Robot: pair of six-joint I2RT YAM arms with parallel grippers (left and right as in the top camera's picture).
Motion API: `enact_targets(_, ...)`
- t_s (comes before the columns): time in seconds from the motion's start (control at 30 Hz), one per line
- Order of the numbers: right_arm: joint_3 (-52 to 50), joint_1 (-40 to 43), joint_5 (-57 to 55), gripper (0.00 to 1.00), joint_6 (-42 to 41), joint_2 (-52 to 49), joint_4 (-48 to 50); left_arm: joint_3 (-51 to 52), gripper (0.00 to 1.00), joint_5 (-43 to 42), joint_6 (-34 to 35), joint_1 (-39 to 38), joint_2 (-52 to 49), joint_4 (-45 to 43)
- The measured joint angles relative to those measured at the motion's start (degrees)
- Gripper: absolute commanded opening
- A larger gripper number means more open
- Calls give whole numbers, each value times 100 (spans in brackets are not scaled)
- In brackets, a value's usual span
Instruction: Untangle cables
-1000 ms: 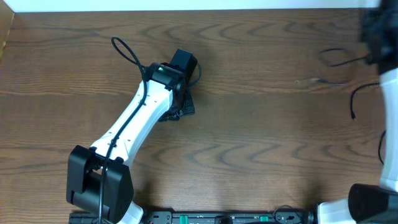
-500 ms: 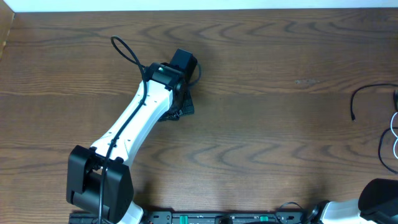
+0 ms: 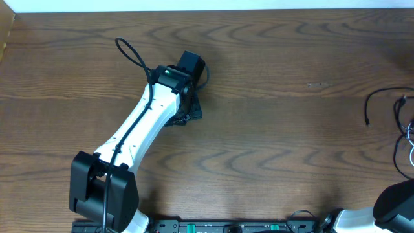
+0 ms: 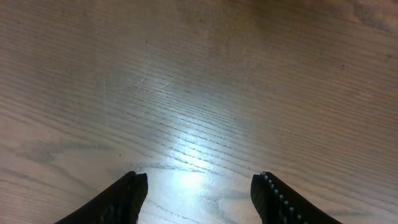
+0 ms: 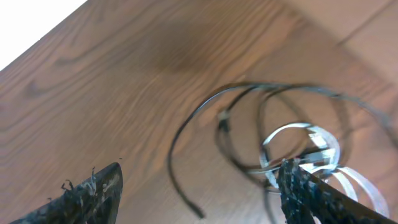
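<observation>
The cables lie bunched at the table's far right edge: thin black cords [image 3: 369, 107] in loose loops, and a white one [image 3: 411, 144] half cut off by the frame. In the right wrist view the black loops [image 5: 186, 134] and the coiled white cable [image 5: 311, 140] lie on the wood below my right gripper [image 5: 199, 180]. It is open, with a black cord's free end lying on the table under the gap and nothing gripped. My left gripper [image 4: 200, 185] is open over bare wood, far from the cables; from overhead it sits left of centre [image 3: 189, 111].
The left arm [image 3: 139, 129] stretches diagonally from its base [image 3: 103, 188] at the front left, its own thick black wire looping beside it [image 3: 129, 52]. Part of the right arm's base [image 3: 396, 202] shows at the bottom right corner. The wooden table [image 3: 272, 129] lies between them.
The right arm has left the top right of the overhead view. Its gripper has opened, and the cables now lie lower along the right edge. The left arm has not moved.
</observation>
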State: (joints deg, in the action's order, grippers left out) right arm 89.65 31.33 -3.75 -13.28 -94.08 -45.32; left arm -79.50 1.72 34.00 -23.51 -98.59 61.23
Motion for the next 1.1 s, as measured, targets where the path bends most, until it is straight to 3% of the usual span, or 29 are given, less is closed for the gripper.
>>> enact_targets(0.37,-1029,-273,1792,67,157,0,249,0,59,13,-2,2,0,-140)
enact_targets(0.67,-1193,-1561,2546,63,826,0,321,0,59,39,-103,433,0,-166)
enact_targets(1.0,-1193,-3274,1762,80,1099,0,155,0,59,61,-282,1620,0,79)
enact_targets(1.1,-1198,-3637,1318,81,1119,0,-111,0,63,81,-297,1899,0,275)
